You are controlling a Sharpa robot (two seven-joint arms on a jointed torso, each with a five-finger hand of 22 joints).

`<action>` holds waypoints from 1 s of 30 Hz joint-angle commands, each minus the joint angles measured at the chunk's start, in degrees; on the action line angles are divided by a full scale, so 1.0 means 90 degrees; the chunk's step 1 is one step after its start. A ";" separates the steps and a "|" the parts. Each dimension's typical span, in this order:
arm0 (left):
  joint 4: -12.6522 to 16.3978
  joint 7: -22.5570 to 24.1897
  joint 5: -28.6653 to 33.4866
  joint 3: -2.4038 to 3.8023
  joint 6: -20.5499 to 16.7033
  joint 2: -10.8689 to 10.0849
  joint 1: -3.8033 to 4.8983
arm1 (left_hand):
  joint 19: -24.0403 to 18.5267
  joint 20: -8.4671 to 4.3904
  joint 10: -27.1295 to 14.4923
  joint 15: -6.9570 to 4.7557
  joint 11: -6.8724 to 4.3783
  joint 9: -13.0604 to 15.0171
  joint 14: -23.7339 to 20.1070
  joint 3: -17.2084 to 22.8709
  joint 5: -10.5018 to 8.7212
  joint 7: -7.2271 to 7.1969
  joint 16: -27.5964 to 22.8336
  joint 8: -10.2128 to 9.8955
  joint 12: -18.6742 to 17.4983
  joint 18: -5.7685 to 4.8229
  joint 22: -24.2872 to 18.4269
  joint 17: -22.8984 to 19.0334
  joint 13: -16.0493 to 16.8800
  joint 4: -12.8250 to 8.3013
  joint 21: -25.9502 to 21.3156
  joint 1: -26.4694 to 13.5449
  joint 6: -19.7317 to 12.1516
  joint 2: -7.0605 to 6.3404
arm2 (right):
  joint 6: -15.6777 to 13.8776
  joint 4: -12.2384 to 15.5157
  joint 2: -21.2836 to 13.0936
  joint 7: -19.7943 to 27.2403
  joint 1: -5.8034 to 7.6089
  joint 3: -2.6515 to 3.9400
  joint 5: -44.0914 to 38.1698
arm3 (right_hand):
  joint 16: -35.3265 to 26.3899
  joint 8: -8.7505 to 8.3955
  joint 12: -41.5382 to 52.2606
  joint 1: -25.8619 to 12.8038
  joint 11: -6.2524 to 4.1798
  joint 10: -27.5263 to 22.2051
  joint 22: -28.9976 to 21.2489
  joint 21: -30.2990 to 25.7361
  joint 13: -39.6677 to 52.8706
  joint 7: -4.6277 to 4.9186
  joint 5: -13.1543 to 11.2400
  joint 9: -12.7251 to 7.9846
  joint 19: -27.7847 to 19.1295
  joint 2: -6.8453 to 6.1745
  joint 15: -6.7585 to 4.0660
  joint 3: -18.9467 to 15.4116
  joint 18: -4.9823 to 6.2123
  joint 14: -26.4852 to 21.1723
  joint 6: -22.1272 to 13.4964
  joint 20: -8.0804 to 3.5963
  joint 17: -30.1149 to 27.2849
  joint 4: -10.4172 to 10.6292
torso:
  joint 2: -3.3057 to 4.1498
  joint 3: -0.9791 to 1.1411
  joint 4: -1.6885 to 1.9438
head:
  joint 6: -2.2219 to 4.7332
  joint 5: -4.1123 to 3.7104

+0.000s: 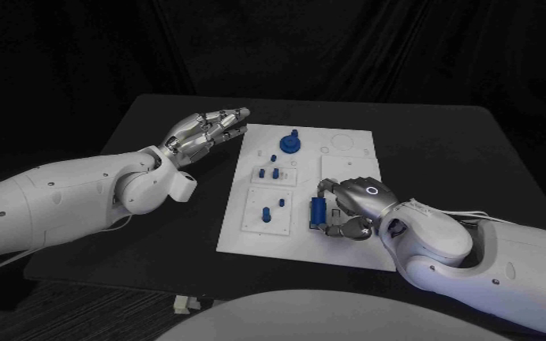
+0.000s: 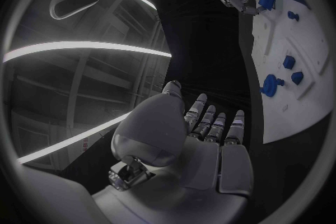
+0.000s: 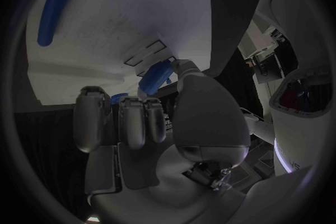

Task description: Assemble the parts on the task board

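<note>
**Blue parts on the white task board, one long piece under the right hand**

Right hand [image 1: 353, 205] lies low over the near right part of the task board [image 1: 342, 252], fingers curled down around an elongated blue part [image 1: 313, 211]. In the right wrist view, thumb and fingers [image 3: 133, 122] close around a short blue piece [image 3: 156, 78], so holding it, though full contact is partly hidden. Long axis of that part runs near to far along the board in the head view, one end pointing toward the robot, the other toward the far edge.

Just left of that hand, a small upright blue peg [image 1: 267, 215] stands in a recessed panel, another beside it [image 1: 281, 200]. Farther up the board, three small blue pieces [image 1: 268, 173] sit close together. Beyond them, a round blue part with a stem [image 1: 291, 144] stands near the far edge.

Left hand [image 1: 207, 136] hovers off the board's far left corner, above the black table [image 1: 455, 144], fingers straight and spread, holding nothing. Seen likewise in the left wrist view [image 2: 210, 129], palm flat, fingers extended.
</note>
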 commanded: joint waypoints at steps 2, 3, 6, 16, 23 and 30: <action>0.0012 0.0117 0.0010 0.0006 0.0084 0.0009 -0.0009 | 0.0029 0.0003 0.0017 0.0037 -0.0015 0.0007 0.0006 0.0034 0.0035 0.0171 0.0042 0.0024 0.0034 0.0049 0.0010 0.0010 0.0009 -0.0025 0.0022 0.0058 0.0034 0.0009 | -0.0045 -0.0005 -0.0012 0.0049 -0.0023 -0.0002 0.0038 | -0.0020 0.0062 0.0016 0.0004 0.0009 0.0666 0.1328 -0.0047 0.1676 -0.0025 0.0396 -0.0106 0.0364 0.0064 0.0004 0.0126 0.0106 0.0576 0.0079 0.0000 0.1249 0.0012 | 0.0001 0.0001 0.0000 | -0.0001 0.0003; 0.0011 0.0116 0.0010 0.0006 0.0084 0.0010 -0.0009 | 0.0029 0.0003 0.0017 0.0037 -0.0015 0.0007 0.0006 0.0034 0.0035 0.0171 0.0042 0.0024 0.0034 0.0049 0.0010 0.0010 0.0009 -0.0025 0.0022 0.0058 0.0034 0.0009 | -0.0069 0.0000 -0.0016 0.0069 -0.0023 -0.0002 0.0039 | -0.0020 0.0069 0.0016 -0.0006 0.0007 0.0666 0.1330 -0.0044 0.1676 -0.0027 0.0487 -0.0130 0.0366 0.0058 0.0003 0.0149 0.0105 0.0576 0.0084 -0.0002 0.1250 0.0010 | 0.0002 0.0001 0.0000 | -0.0001 0.0002; 0.0010 0.0115 0.0010 0.0006 0.0085 0.0012 -0.0010 | 0.0030 0.0003 0.0017 0.0040 -0.0013 0.0007 0.0006 0.0037 0.0036 0.0173 0.0041 0.0025 0.0038 0.0049 0.0012 0.0009 0.0010 -0.0025 0.0023 0.0060 0.0034 0.0012 | -0.0131 0.0021 -0.0033 0.0115 -0.0024 -0.0002 0.0041 | -0.0020 0.0091 0.0016 -0.0101 -0.0005 0.0666 0.1333 -0.0036 0.1676 -0.0039 0.0953 -0.0233 0.0370 0.0031 -0.0007 0.0258 0.0103 0.0577 0.0118 -0.0010 0.1252 0.0019 | 0.0002 0.0000 -0.0002 | -0.0001 0.0011; 0.0004 0.0097 0.0010 0.0006 0.0084 0.0009 -0.0011 | 0.0032 0.0004 0.0017 0.0046 -0.0007 0.0006 0.0008 0.0045 0.0037 0.0176 0.0047 0.0026 0.0037 0.0047 0.0014 0.0010 0.0010 -0.0021 0.0025 0.0066 0.0033 0.0025 | -0.0201 0.0107 -0.0111 0.0151 -0.0027 -0.0002 0.0042 | -0.0032 0.0010 0.0016 -0.0732 -0.0018 0.0666 0.1324 -0.0082 0.1676 -0.0053 0.1564 -0.0576 0.0360 0.0014 -0.0017 0.0517 0.0111 0.0572 0.0165 -0.0019 0.1234 0.0038 | -0.0002 0.0001 0.0000 | -0.0001 0.0017; -0.0002 0.0085 0.0010 0.0006 0.0089 0.0011 -0.0013 | 0.0033 0.0004 0.0017 0.0049 -0.0004 0.0006 0.0008 0.0050 0.0037 0.0178 0.0049 0.0027 0.0032 0.0047 0.0014 0.0011 0.0009 -0.0019 0.0025 0.0068 0.0033 0.0031 | -0.0159 0.0147 -0.0150 0.0112 -0.0032 -0.0002 0.0042 | -0.0031 0.0014 0.0016 -0.0953 -0.0015 0.0666 0.1325 -0.0082 0.1676 -0.0054 0.1513 -0.0666 0.0361 0.0069 -0.0013 0.0598 0.0110 0.0572 0.0253 -0.0016 0.1235 0.0038 | 0.0000 0.0001 0.0000 | -0.0001 0.0015; -0.0003 0.0078 0.0010 0.0006 0.0086 0.0016 -0.0014 | 0.0033 0.0004 0.0017 0.0049 -0.0004 0.0006 0.0008 0.0050 0.0037 0.0178 0.0049 0.0027 0.0032 0.0047 0.0014 0.0011 0.0009 -0.0019 0.0025 0.0068 0.0033 0.0031 | 0.0008 0.0177 -0.0168 0.0039 -0.0038 -0.0002 0.0042 | -0.0059 -0.0010 0.0016 -0.0991 -0.0009 0.0666 0.1305 -0.0158 0.1676 -0.0047 0.1330 -0.0751 0.0343 0.0041 -0.0009 0.0661 0.0125 0.0559 0.0291 -0.0012 0.1186 0.0018 | -0.0001 0.0001 -0.0001 | -0.0001 0.0014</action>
